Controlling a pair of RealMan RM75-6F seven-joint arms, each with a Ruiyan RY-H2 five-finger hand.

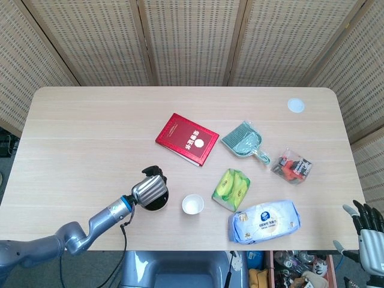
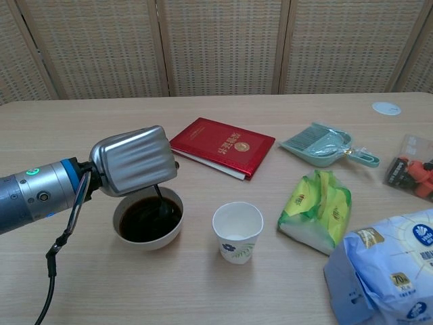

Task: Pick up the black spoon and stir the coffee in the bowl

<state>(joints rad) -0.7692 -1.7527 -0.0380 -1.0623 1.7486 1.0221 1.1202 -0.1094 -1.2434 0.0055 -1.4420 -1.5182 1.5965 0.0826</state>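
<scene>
My left hand hovers over the white bowl of dark coffee and grips the black spoon. Only the lower part of the spoon's handle shows below the hand; its tip dips into the coffee on the right side of the bowl. In the head view the hand covers most of the bowl. My right hand shows at the bottom right corner of the head view, off the table, fingers spread and holding nothing.
A white paper cup stands just right of the bowl. A red book lies behind it. Further right are a green snack bag, a teal dustpan, a blue wipes pack and a red snack packet.
</scene>
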